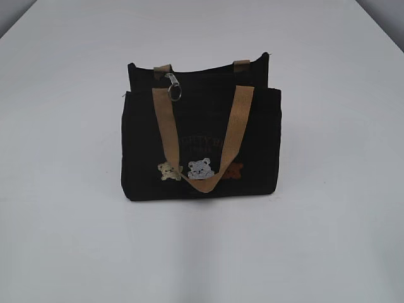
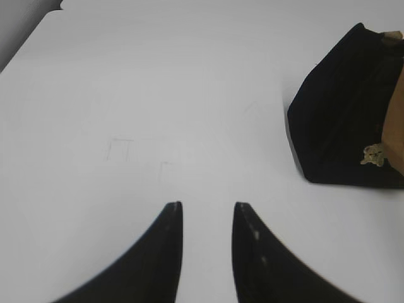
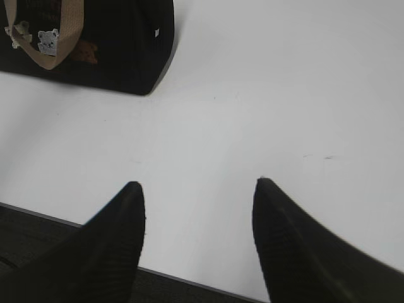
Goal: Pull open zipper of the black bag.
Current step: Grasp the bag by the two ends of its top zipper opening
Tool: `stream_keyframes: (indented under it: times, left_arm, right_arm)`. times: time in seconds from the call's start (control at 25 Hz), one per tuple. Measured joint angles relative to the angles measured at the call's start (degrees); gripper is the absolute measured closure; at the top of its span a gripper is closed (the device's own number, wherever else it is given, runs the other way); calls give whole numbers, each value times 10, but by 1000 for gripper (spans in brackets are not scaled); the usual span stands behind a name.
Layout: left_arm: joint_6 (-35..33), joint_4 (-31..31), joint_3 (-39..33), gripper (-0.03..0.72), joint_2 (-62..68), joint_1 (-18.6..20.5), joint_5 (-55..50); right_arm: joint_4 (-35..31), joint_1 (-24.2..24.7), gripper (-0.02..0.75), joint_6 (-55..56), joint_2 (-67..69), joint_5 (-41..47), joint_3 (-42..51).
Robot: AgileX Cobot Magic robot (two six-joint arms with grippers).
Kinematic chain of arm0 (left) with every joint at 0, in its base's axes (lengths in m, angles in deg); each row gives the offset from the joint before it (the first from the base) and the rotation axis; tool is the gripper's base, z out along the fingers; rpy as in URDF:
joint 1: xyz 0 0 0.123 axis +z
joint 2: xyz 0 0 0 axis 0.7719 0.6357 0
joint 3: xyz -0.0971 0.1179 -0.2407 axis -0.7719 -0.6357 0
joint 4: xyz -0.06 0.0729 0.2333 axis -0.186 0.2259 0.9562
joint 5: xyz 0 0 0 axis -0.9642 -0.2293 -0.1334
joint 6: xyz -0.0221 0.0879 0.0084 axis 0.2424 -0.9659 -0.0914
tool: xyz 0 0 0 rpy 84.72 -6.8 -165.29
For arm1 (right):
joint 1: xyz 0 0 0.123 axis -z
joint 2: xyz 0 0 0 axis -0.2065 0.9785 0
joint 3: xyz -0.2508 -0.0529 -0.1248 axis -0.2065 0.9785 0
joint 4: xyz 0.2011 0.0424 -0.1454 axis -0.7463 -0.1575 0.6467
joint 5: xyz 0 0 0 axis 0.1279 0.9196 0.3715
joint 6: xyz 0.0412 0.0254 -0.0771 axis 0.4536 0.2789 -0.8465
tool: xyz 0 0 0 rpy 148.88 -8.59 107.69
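The black bag [image 1: 201, 136] stands upright in the middle of the white table, its tan handle drooping over the bear patches on its front. Its zipper runs along the top edge, and the silver pull with a round ring [image 1: 174, 90] hangs near the left end. My left gripper [image 2: 207, 205] hovers open over bare table, with the bag [image 2: 344, 126] far off to its right. My right gripper [image 3: 199, 184] is open wider near the table's front edge, and the bag [image 3: 113, 44] lies at the upper left of its view. Neither gripper shows in the exterior view.
The white table [image 1: 328, 240] spreads around the bag on all sides. Its front edge [image 3: 189, 281] runs just under my right gripper, with dark floor beyond. A far corner of the table [image 2: 53, 12] shows at the upper left of the left wrist view.
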Motion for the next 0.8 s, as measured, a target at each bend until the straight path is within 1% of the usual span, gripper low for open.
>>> stream_keyframes:
  times: [0.8]
  left_arm:
    - [0, 0, 0, 480, 0, 0, 0]
  right_arm:
    - [0, 0, 310, 0, 0, 0, 0]
